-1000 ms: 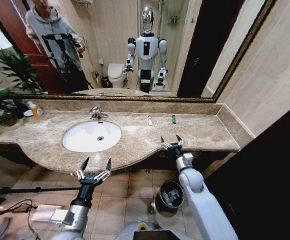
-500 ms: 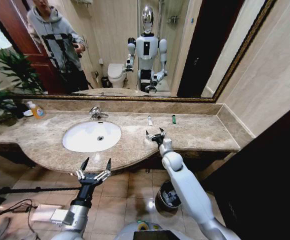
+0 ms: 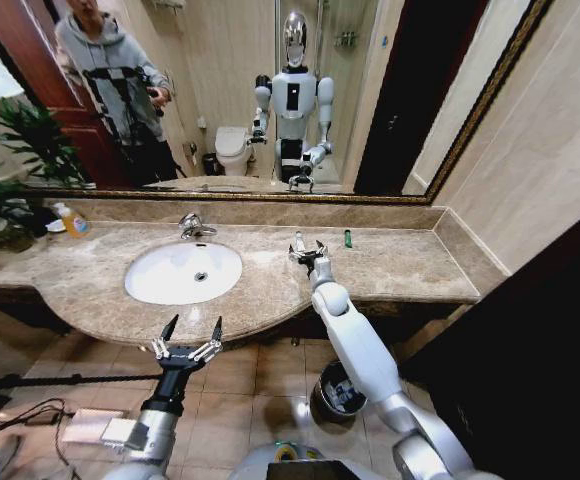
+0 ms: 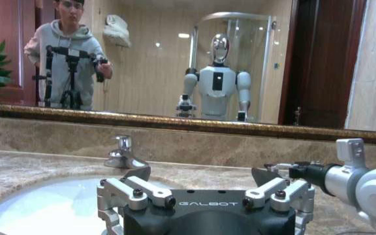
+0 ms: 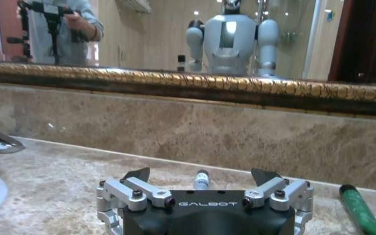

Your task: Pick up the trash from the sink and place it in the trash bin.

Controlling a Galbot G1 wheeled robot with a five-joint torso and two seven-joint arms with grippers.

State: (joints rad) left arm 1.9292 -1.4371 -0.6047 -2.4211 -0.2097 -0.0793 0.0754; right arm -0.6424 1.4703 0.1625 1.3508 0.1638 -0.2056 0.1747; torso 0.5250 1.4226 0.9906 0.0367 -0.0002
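- Marble surface (image 3: 390,262) is running across the middle of the head view, under a wide mirror (image 3: 250,90), and carrying the task's things.
- White tube (image 3: 300,241) is lying at centre frame near the back wall, with the small green bottle (image 3: 348,238) a little to its right; both are sitting on the surface rather than in the sink (image 3: 183,272), whose bowl is looking bare around the drain.
- Right gripper (image 3: 308,253) is hovering just in front of the white tube with its jaws spread wide; in the right wrist view the tube (image 5: 201,179) is lining up between the two open fingers (image 5: 135,174), and the green bottle (image 5: 359,209) is lying off at the lower right of that frame.
- Reaching for the first piece of trash seems to be the step in hand; the next move probably calls for easing forward and down until the fingers straddle the tube, then closing on it.
- Trash bin (image 3: 338,390) is standing on the floor at lower centre, below the surface edge and partly hidden by the right arm.
- Left gripper (image 3: 188,338) is waiting open at lower left, in front of the sink.
- Chrome faucet (image 3: 194,227) and a yellow-orange soap bottle (image 3: 71,220) at left are standing well apart from the tube; nothing is blocking the approach, though the back wall close behind is leaving little room.
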